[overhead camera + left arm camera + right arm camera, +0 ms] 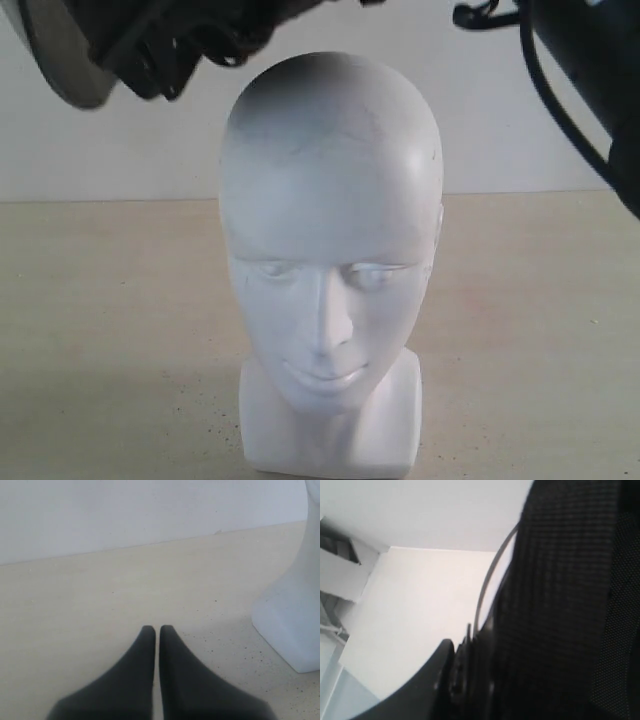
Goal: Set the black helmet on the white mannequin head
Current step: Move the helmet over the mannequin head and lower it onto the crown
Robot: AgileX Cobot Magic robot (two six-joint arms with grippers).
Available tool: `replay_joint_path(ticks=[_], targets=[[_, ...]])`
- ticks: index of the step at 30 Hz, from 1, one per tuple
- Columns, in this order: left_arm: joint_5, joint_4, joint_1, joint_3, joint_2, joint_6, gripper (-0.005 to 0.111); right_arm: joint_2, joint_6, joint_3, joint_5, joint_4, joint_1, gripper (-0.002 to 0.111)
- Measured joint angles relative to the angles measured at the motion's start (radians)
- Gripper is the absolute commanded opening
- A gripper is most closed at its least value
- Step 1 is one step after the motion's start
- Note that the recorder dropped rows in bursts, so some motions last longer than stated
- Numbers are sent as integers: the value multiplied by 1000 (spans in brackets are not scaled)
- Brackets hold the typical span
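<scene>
The white mannequin head stands upright on the table, facing the exterior camera; its neck base also shows in the left wrist view. The black helmet hangs above and left of the head, cut off by the frame's top edge, with its tinted visor and dangling straps showing. In the right wrist view the helmet's padded lining fills most of the picture. My right gripper is shut on the helmet's rim; only one of its fingers shows. My left gripper hovers shut over the table, holding nothing.
The beige table spreads out around the head, with a plain white wall behind it. The right arm and its cable come in from the top right of the exterior view.
</scene>
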Motion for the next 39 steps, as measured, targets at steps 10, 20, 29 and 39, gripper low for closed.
replay_joint_path(ticks=[10, 20, 29, 39], targets=[[0, 0, 0, 0, 0, 0, 4, 1, 0, 76, 36, 32, -5, 0], [0, 0, 0, 0, 0, 0, 4, -16, -34, 106, 25, 46, -5, 0], [0, 0, 0, 0, 0, 0, 4, -31, -32, 108, 29, -14, -52, 0], [0, 0, 0, 0, 0, 0, 4, -71, -4, 181, 3, 13, -68, 0]])
